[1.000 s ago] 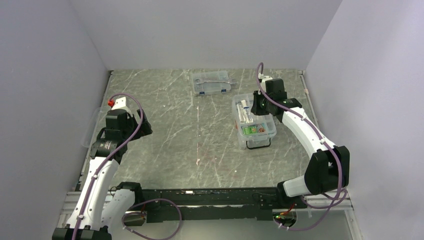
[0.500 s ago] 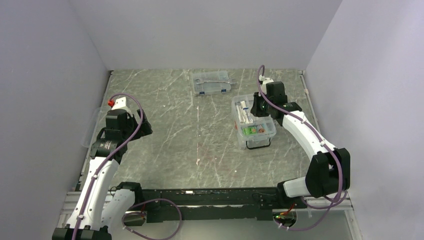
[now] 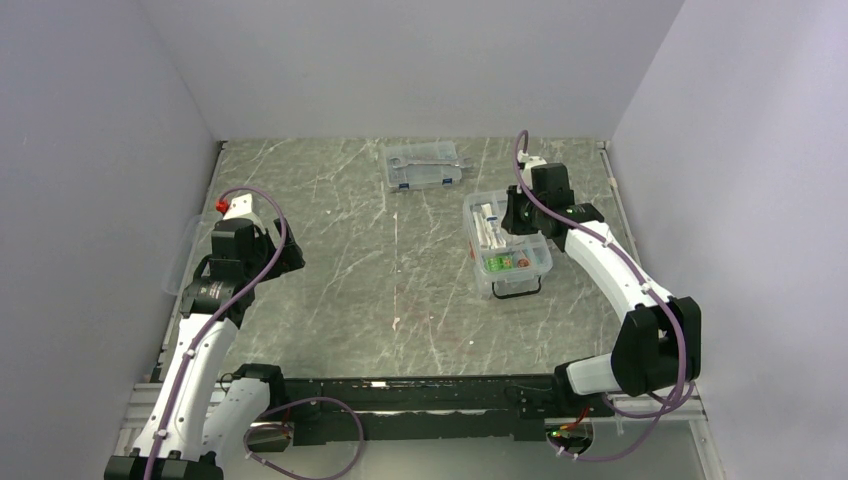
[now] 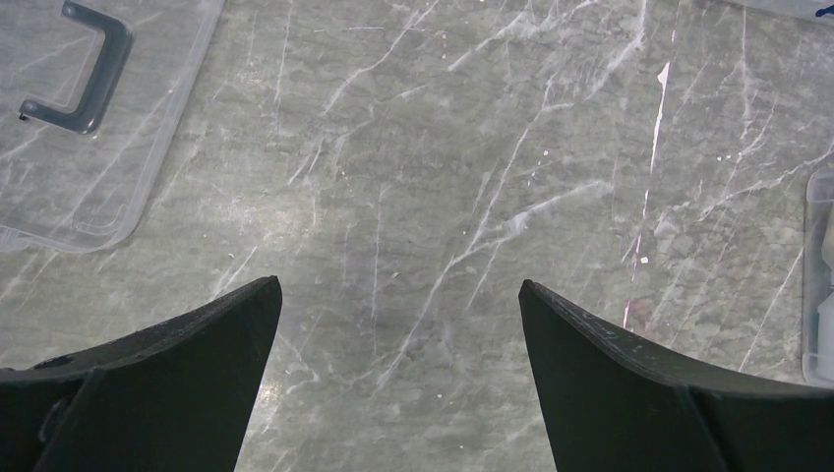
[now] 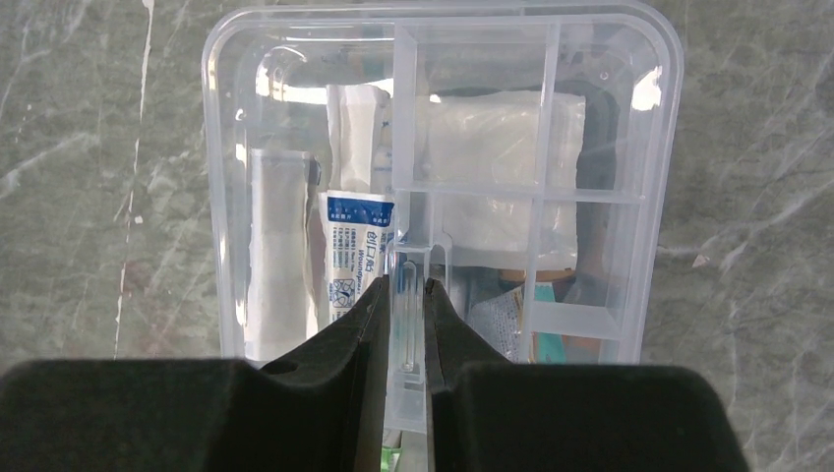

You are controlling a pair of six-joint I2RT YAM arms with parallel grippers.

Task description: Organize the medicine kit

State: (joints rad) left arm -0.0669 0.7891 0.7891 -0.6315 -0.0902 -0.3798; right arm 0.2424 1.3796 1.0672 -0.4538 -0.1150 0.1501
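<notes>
The medicine kit's clear box (image 3: pixel 476 266) stands at the right of the table, with packets inside. A clear divided tray (image 5: pixel 551 118) sits in or just over it; I cannot tell which. My right gripper (image 5: pixel 405 295) is shut on the tray's upright centre tab (image 5: pixel 408 258). From above, that gripper (image 3: pixel 512 216) hangs over the box's far half. White packets and a blue-printed packet (image 5: pixel 354 246) lie under the tray. The clear lid (image 4: pixel 69 157) with its dark handle (image 4: pixel 84 64) lies flat at the far left. My left gripper (image 4: pixel 398 295) is open over bare table beside the lid.
A flatter clear case with blue latches (image 3: pixel 423 165) and metal tools lies at the back centre. A black handle (image 3: pixel 517 290) sticks out at the box's near end. Grey walls close in the table on three sides.
The right arm has shifted slightly, still holding the tray's tab, and the box area has moved a little with it. The left arm has not moved.
</notes>
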